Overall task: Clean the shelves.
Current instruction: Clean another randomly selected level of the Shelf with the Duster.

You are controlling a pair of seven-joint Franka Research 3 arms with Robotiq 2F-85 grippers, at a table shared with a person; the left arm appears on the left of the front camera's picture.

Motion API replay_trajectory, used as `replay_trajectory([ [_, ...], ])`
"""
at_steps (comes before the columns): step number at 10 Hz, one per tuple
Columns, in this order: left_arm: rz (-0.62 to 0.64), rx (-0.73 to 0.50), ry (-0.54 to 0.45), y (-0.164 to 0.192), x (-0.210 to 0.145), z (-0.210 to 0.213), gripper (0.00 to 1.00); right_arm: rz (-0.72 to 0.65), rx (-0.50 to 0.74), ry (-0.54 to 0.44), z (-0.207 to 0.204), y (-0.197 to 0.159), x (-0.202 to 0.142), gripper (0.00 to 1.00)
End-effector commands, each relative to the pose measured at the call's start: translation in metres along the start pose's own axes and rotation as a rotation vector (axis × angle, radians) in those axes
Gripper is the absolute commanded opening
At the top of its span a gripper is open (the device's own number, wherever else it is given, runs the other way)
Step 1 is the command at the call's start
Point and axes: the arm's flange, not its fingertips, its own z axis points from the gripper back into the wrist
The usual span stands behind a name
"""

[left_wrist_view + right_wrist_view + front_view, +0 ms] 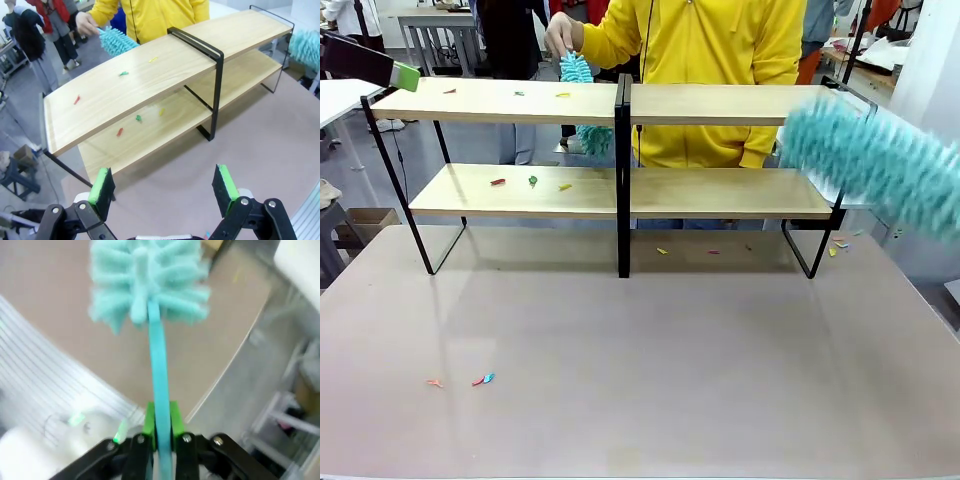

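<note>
The shelves [720, 103] stand across the far half of the table, two light-wood boards on a black frame with a central upright [623, 170]. Small coloured scraps [563, 95] lie on the left halves of both boards. My right gripper [160, 422] is shut on the handle of a teal fluffy duster [147, 280]; the duster head [880, 165] hangs blurred at the shelves' right end. My left gripper [164, 187] is open and holds nothing; it hovers off the shelves' [150, 80] top-left corner, its green pad [405, 76] just beside the board. The person's hand holds a second teal duster [577, 68] at the top board's back edge.
A person in a yellow top [705, 60] stands behind the shelves. More scraps lie on the table [650, 400] at front left [483, 379] and under the shelves [662, 250]. Another white table [340, 95] stands to the left.
</note>
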Motion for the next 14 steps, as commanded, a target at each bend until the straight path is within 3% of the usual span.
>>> replay_trajectory([
  [1,-0.008,0.003,0.001,0.001,-0.001,0.0,1.0,0.079,-0.002,0.319,-0.034,0.017,0.022,0.12],
  [2,-0.008,0.003,0.001,0.001,-0.001,0.0,1.0,0.113,-0.01,0.367,-0.062,0.032,0.035,0.12],
  [3,-0.008,0.003,0.001,0.001,-0.001,0.0,1.0,0.172,0.045,0.343,-0.08,0.043,0.045,0.12],
  [4,-0.008,0.003,0.001,0.001,-0.001,0.0,1.0,0.101,-0.002,0.178,-0.056,0.032,0.033,0.12],
  [5,-0.008,0.003,0.001,0.001,-0.001,0.0,1.0,0.125,-0.001,0.354,-0.057,0.034,0.042,0.12],
  [6,-0.008,0.003,0.001,0.001,-0.001,0.0,1.0,0.145,0.012,0.326,-0.061,0.039,0.053,0.12],
  [7,-0.008,0.003,0.001,0.001,-0.001,0.0,1.0,0.167,-0.022,0.419,-0.081,0.05,0.075,0.12],
  [9,-0.008,0.003,0.001,0.001,-0.001,0.0,1.0,0.196,0.033,0.363,-0.111,0.054,0.112,0.12],
  [14,-0.008,0.003,0.001,0.001,-0.001,0.0,1.0,0.017,0.009,0.269,-0.203,0.094,0.194,0.12],
])
